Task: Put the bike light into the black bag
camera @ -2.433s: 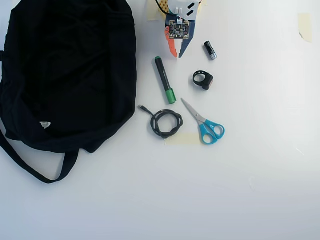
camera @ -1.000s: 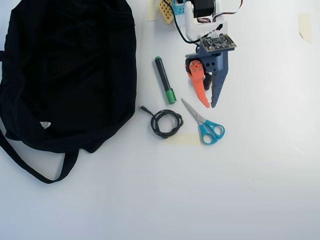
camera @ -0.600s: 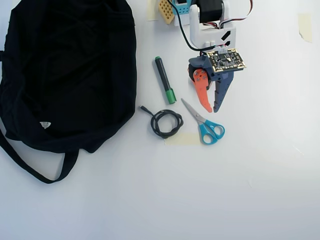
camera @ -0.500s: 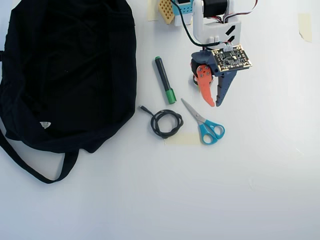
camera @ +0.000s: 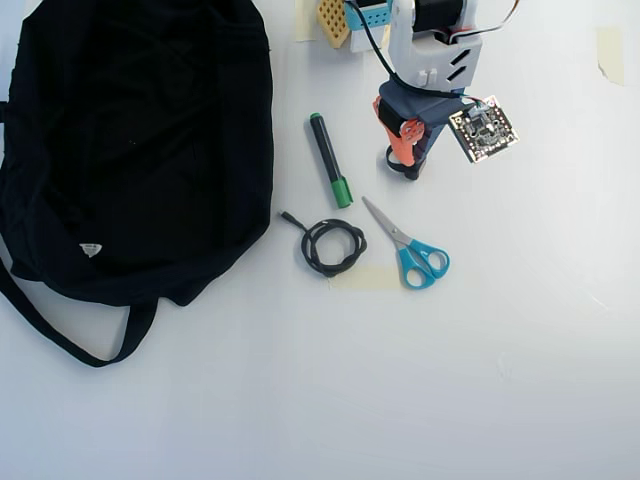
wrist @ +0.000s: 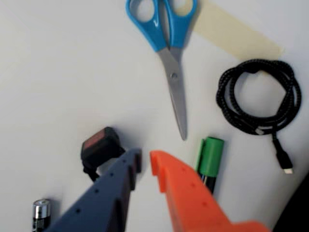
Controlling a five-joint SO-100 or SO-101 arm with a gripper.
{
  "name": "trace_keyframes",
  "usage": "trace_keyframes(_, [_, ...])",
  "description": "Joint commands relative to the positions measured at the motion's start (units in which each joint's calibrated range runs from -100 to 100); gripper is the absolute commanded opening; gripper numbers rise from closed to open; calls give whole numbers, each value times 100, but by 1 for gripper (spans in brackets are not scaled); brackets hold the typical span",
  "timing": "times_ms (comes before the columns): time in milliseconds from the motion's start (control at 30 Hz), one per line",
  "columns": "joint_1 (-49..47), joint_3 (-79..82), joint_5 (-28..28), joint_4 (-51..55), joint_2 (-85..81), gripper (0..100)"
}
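Note:
The bike light (wrist: 100, 145) is a small black block with a reddish face and a rubber strap. It lies on the white table just left of my dark blue finger (wrist: 128, 169), which covers part of it. My gripper (wrist: 146, 162) points down over the table. Its blue and orange fingers are nearly together, with only a narrow gap and nothing between them. In the overhead view the gripper (camera: 410, 155) hangs over the light (camera: 408, 170) at the upper middle. The black bag (camera: 130, 140) fills the upper left, well apart from both.
A green-capped marker (wrist: 210, 157) (camera: 329, 160) lies right of the orange finger. Blue-handled scissors (wrist: 169, 43) (camera: 410, 245) and a coiled black cable (wrist: 256, 96) (camera: 333, 245) lie beyond it. A black-and-silver cylinder (wrist: 41, 212) sits at the lower left. The bag strap (camera: 60, 330) trails out.

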Motion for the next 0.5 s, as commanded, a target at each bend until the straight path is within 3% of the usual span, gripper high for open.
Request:
trace_keyframes(0, [70,104,62,-8,-153,3])
trace_keyframes(133, [108,482,675,-422,-120,3])
trace_keyframes(467, [85,1308,722,-990,-37,3])
